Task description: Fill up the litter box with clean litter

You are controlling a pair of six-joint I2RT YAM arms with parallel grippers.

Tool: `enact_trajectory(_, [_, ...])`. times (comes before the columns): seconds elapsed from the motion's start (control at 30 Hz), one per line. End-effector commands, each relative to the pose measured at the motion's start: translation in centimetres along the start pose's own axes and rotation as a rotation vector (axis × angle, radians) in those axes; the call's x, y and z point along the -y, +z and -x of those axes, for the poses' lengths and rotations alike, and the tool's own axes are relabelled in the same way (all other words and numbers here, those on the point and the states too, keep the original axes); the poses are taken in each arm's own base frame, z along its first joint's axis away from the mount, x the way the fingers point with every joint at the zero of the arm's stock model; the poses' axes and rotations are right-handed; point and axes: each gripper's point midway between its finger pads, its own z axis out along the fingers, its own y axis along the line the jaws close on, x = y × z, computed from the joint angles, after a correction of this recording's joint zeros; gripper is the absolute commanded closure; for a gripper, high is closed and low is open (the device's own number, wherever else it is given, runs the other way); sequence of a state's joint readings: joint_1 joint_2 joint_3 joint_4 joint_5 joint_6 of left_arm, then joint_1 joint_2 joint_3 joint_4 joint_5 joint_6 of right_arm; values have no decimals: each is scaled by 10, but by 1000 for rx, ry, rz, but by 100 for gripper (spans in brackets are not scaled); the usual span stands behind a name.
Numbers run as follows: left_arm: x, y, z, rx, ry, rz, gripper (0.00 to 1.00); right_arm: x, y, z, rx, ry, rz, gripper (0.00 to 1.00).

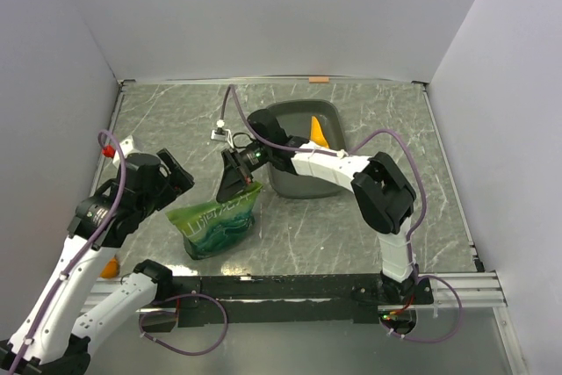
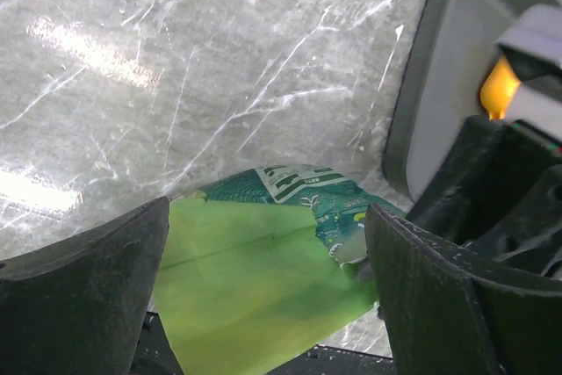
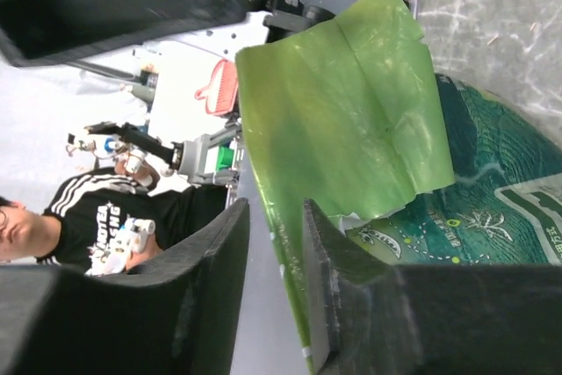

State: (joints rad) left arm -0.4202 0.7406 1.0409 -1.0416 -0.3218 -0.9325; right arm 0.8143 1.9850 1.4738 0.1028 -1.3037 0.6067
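Note:
The dark grey litter box (image 1: 290, 122) sits at the middle back of the table, with an orange scoop (image 1: 318, 133) inside it. No litter granules show in any view. A green bag (image 1: 213, 224) stands in front of the box to its left. My right arm reaches over the box. My right gripper (image 1: 235, 183) is at the bag's top. In the right wrist view the gripper (image 3: 275, 217) is narrowly open astride the bag's top edge (image 3: 351, 120). My left gripper (image 1: 180, 183) is wide open beside the bag's left side (image 2: 255, 278). The box rim (image 2: 439, 68) and scoop (image 2: 498, 90) show at right.
White walls close in the marble table on three sides. A black rail (image 1: 290, 285) runs along the front edge. A small orange object (image 1: 110, 267) lies by the left arm's base. A strip of tape (image 1: 319, 79) marks the back edge.

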Motion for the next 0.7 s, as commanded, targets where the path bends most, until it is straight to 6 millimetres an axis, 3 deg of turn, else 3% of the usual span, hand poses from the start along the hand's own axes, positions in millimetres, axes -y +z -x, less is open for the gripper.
enact_trajectory(0.0, [2,-8,12,41,2,-15,3,-6,1,2,-14,-70,-24,46])
enact_trajectory(0.33, [-3,-6,10,39,13,8,3,24,-21,23,76,-60,-194,25])
enact_trajectory(0.47, [-6,-6,9,37,10,23,3,34,-22,27,72,-45,-205,23])
enact_trajectory(0.67, [-8,-7,7,39,1,18,3,40,-16,18,40,2,-181,23])
